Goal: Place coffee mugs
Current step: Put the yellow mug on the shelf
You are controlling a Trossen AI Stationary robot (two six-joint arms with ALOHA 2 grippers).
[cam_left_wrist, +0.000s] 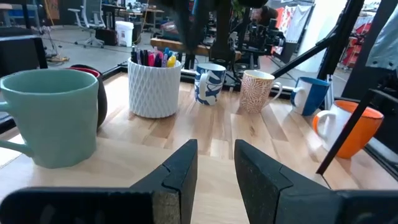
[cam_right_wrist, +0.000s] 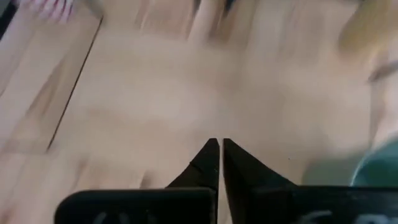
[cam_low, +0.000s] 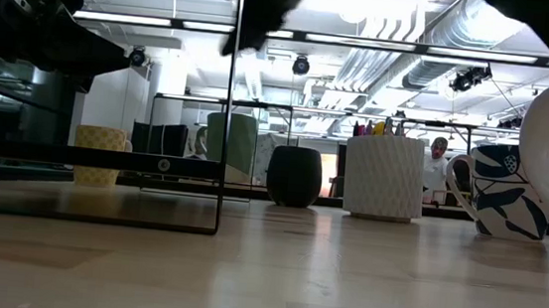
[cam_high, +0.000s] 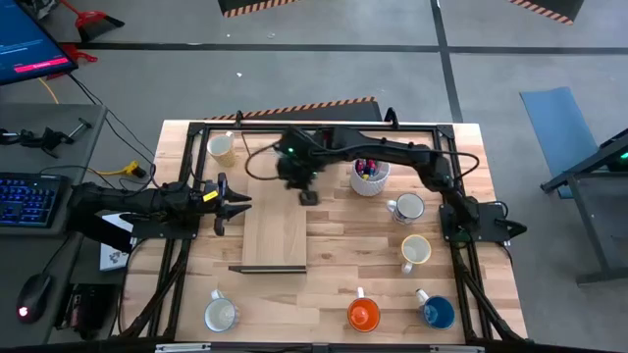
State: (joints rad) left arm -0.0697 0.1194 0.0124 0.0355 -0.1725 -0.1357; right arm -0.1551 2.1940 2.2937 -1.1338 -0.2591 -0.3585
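Here the left gripper [cam_high: 238, 203] is held slightly parted and empty at the board's [cam_high: 275, 235] left edge; the teal mug [cam_left_wrist: 53, 115] is seen close ahead, leftward, while the shut right gripper [cam_high: 308, 196] hangs farther off.

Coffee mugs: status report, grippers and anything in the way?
Left gripper open, empty, at the board's left edge. Right gripper shut, empty, over the board's far end. Mugs scattered around table, none held. Pen cup beside right arm.
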